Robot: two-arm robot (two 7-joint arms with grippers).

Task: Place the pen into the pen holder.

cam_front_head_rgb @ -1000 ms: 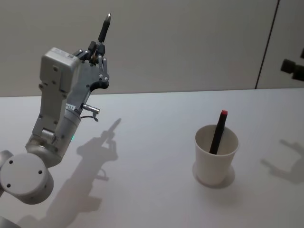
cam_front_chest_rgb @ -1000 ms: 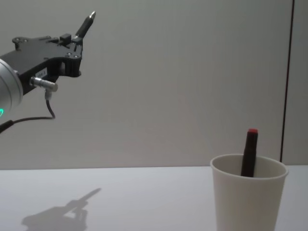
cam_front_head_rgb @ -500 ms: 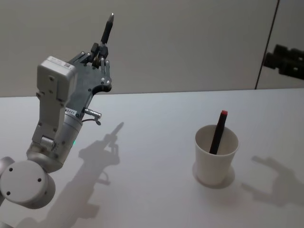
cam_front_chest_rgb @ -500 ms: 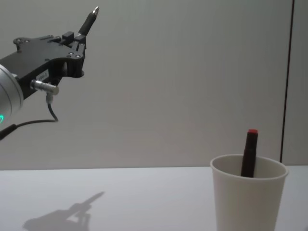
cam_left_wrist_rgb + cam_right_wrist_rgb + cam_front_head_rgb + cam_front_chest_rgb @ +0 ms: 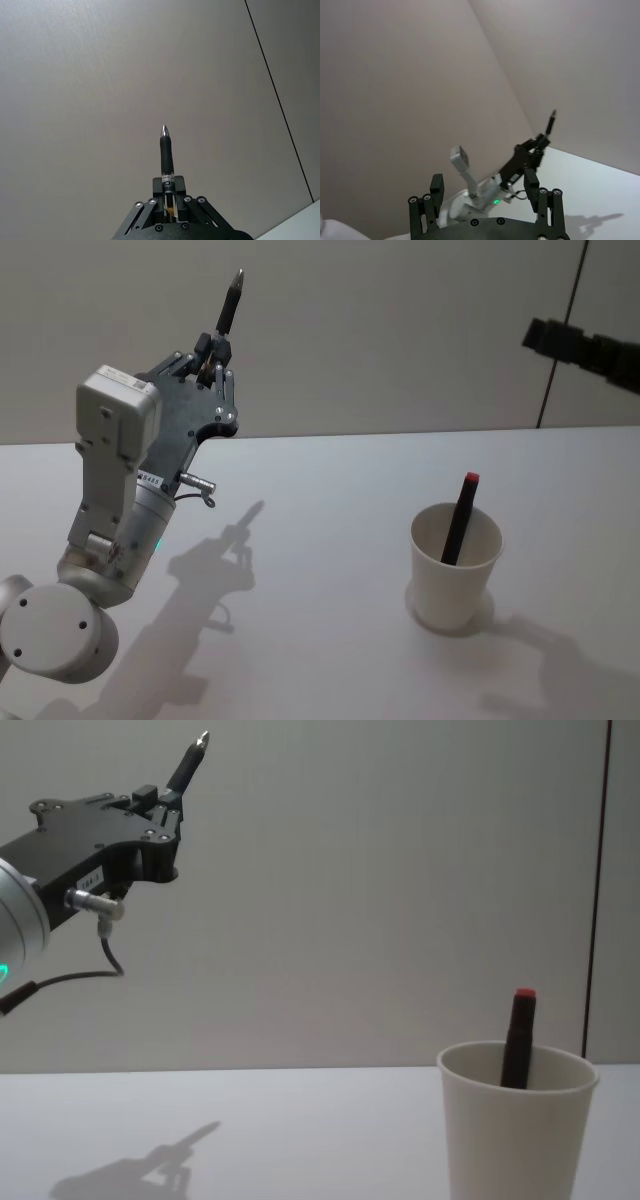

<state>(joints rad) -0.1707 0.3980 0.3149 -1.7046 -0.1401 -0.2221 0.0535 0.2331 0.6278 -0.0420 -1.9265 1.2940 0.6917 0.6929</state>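
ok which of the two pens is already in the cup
The red-capped pen, leaning inside the pen holder. The other pen, silver-tipped, is clamped in the left gripper, pointing up, well to the holder's left.

The counter (image 5: pixel 330 530) ahead of me is a plain white matte surface that runs to the far wall (image 5: pixel 400 330). The wall is flat grey-beige. A thin dark seam (image 5: pixel 547 400) runs up it on the right, leaning in the head view and upright in the chest view. A slightly lighter panel (image 5: pixel 615 280) lies right of the seam. One soft shadow (image 5: pixel 210 570) lies on the counter at the left. A second shadow (image 5: pixel 560 665) lies at the near right. A red-capped pen (image 5: pixel 460 520), black-bodied, leans inside the pen holder (image 5: pixel 450 590), with its cap above the rim.
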